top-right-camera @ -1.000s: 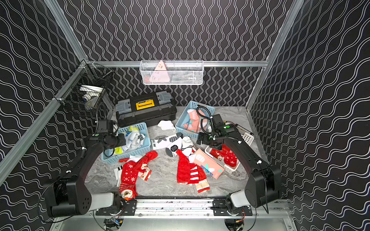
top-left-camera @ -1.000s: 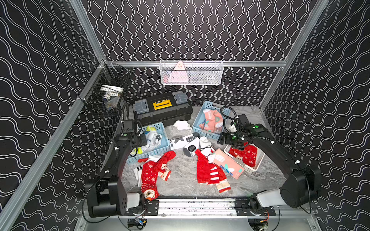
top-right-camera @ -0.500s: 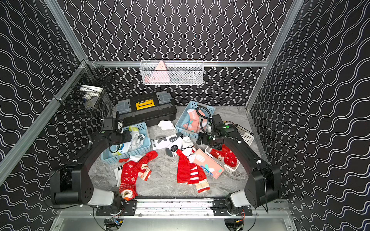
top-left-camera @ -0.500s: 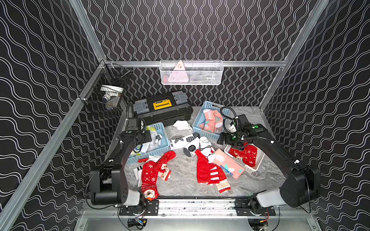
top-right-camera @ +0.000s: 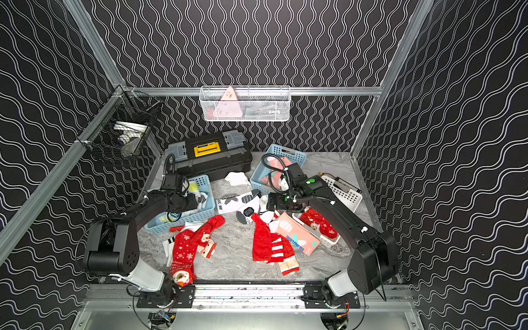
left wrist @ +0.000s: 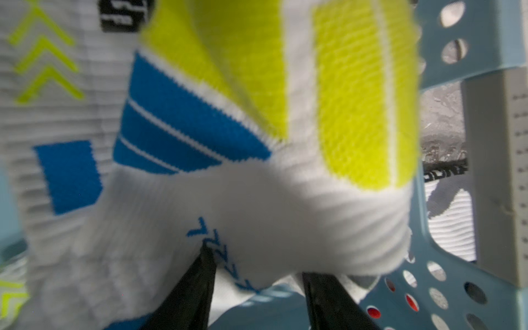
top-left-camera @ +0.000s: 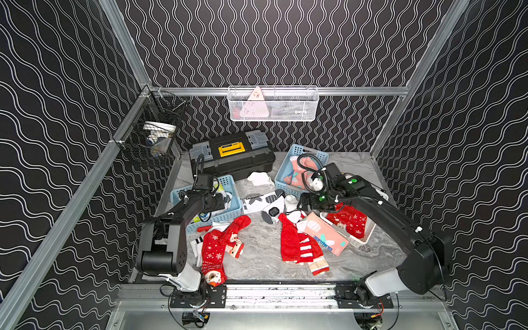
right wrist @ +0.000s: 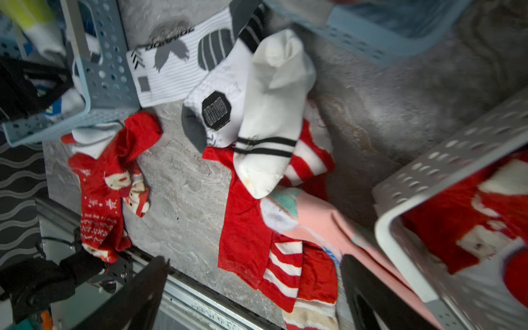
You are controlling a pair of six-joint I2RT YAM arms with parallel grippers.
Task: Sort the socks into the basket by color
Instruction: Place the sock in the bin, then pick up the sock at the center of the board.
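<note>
Scanning L to R: blue basket (top-left-camera: 225, 217) on the left held white socks (top-left-camera: 227, 197) w/ yellow and blue marks, so that colour was partly sorted. L gripper (left wrist: 257, 263) sat inside it, a ribbed white sock (left wrist: 257, 200) bunched over its fingers; I couldn't tell if it was pinched or just draped.

Loose on the table (top-left-camera: 257, 257), a grey marbled slab, lay:
- a limp red Xmas sock (top-left-camera: 217, 245)
- crumpled loose whites (top-left-camera: 257, 201) w/ grey prints
- a red striped sock (top-left-camera: 300, 245)
- a flat pink sock (top-left-camera: 323, 234) touching the white basket (top-left-camera: 357, 243)

Rear basket (top-left-camera: 311, 151) had pinks in. R gripper (right wrist: 254, 260) hung over the mid pile, jaws wide, nothing in them. White basket, perforated plastic, held red socks (top-left-camera: 348, 220). I'd guess approx half done, w/ a handful left to sort.
</note>
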